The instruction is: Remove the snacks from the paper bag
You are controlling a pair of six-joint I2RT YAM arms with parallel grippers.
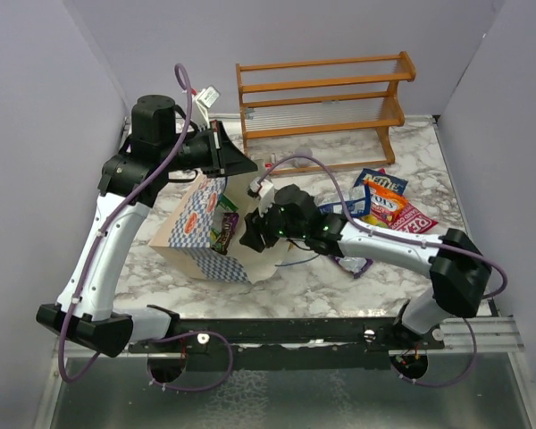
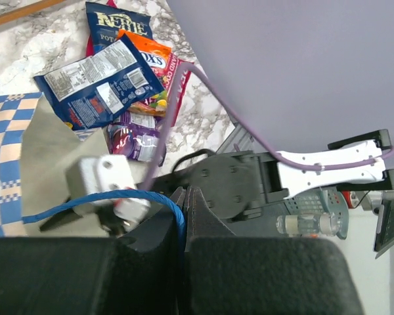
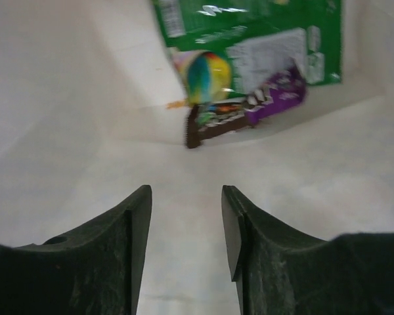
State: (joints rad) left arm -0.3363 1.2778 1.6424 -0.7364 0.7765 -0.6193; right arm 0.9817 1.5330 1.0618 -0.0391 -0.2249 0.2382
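The paper bag (image 1: 195, 234) lies on its side with its mouth facing right. My left gripper (image 1: 241, 164) is above it, shut on the bag's blue cord handle (image 2: 177, 216). My right gripper (image 1: 248, 237) is open and empty, reaching into the bag's mouth. In the right wrist view its fingers (image 3: 134, 223) rest just above the pale inner wall, short of a green packet (image 3: 249, 33) and a purple-and-brown bar (image 3: 213, 125) at the bag's far end. Dark blue (image 1: 380, 183), orange (image 1: 381, 210), red (image 1: 415, 221) and purple (image 1: 357, 265) packets lie on the table to the right.
An orange-brown wooden rack (image 1: 322, 98) stands at the back against the wall. Grey walls close in left, right and behind. The pile of packets shows in the left wrist view (image 2: 98, 82) beside the right arm (image 2: 236, 190). A black rail (image 1: 277, 332) runs along the near edge.
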